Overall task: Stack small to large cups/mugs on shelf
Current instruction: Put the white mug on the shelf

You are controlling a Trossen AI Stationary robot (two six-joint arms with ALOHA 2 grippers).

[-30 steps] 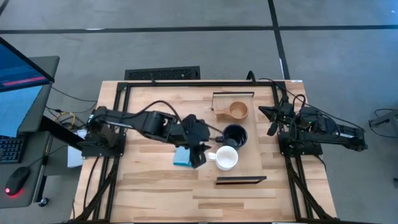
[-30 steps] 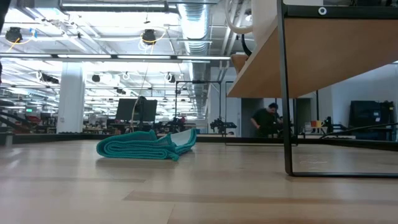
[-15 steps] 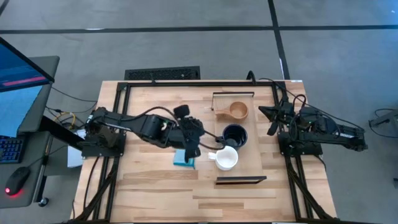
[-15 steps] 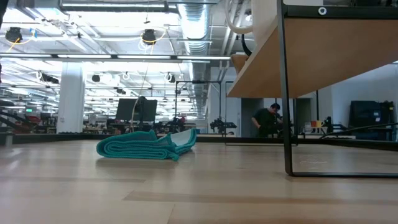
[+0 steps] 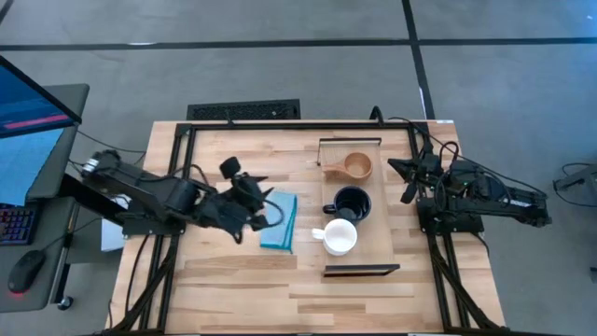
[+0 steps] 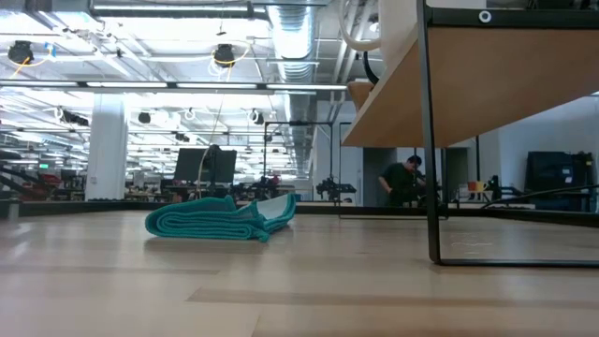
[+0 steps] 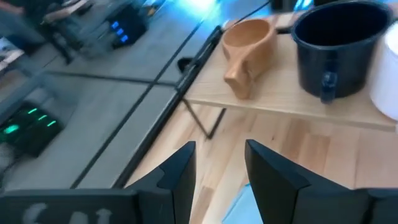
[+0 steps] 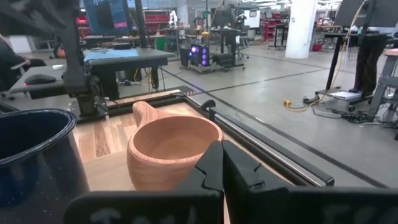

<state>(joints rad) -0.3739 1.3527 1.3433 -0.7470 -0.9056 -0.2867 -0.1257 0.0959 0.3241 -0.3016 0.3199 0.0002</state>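
Three cups stand upright, side by side, on the raised light-wood shelf (image 5: 373, 245): the wooden cup (image 5: 357, 166) at the far end, the navy mug (image 5: 352, 203) in the middle, the white mug (image 5: 339, 237) nearest. My left gripper (image 5: 264, 207) is open above the left edge of the blue cloth, left of the shelf. Its wrist view shows the wooden cup (image 7: 249, 46), the navy mug (image 7: 339, 43) and part of the white mug (image 7: 388, 74) ahead. My right gripper (image 5: 408, 177) waits shut at the table's right edge, facing the wooden cup (image 8: 174, 152).
A folded blue cloth (image 5: 280, 222) lies on the slatted tabletop left of the shelf, also seen in the low view as the cloth (image 6: 220, 217). The shelf's dark bracket leg (image 6: 430, 140) stands at the right there. Bare tabletop runs along the near edge (image 5: 280, 299).
My left arm has drawn back from beside the white mug toward the table's left edge, and its gripper now hangs over the cloth's left edge. The three cups and the cloth have stayed where they were.
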